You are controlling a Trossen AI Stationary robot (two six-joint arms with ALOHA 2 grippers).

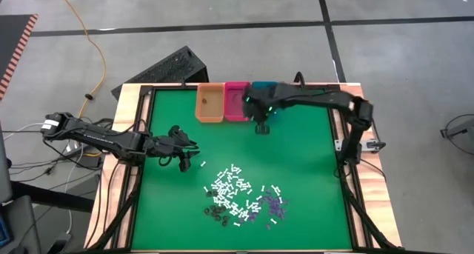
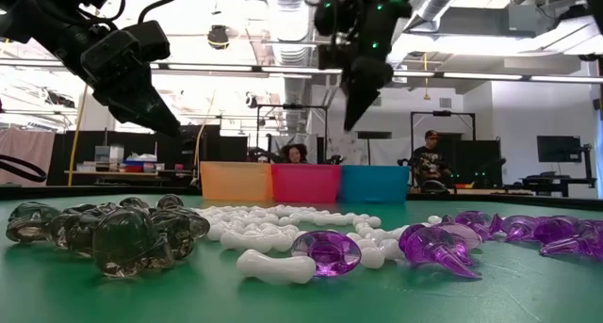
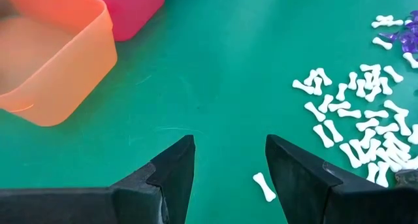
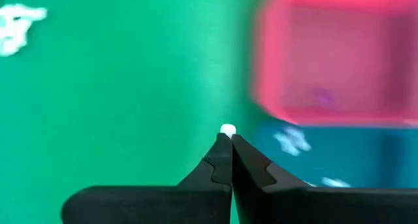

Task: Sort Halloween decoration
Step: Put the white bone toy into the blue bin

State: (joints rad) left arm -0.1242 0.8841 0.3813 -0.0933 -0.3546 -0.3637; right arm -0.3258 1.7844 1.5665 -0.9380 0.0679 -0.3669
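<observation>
The right gripper (image 4: 227,140), closed on a white bone (image 4: 227,129), hangs near the pink bin (image 1: 237,101) and teal bin (image 1: 261,87). The left gripper (image 3: 228,160), wide, hovers left of the pieces (image 1: 241,196) on the worktop (image 1: 304,172).

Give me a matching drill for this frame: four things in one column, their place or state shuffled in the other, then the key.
Column 1
1. left tool
2. right tool
3. orange bin
4. teal bin

Column 2
A. holds a few white pieces
B. shut on a white piece
C. leftmost of the row of three bins
D. open, above bare green mat beside the pile

Pairs: 1-D, 2-B, 3-C, 4-A
</observation>
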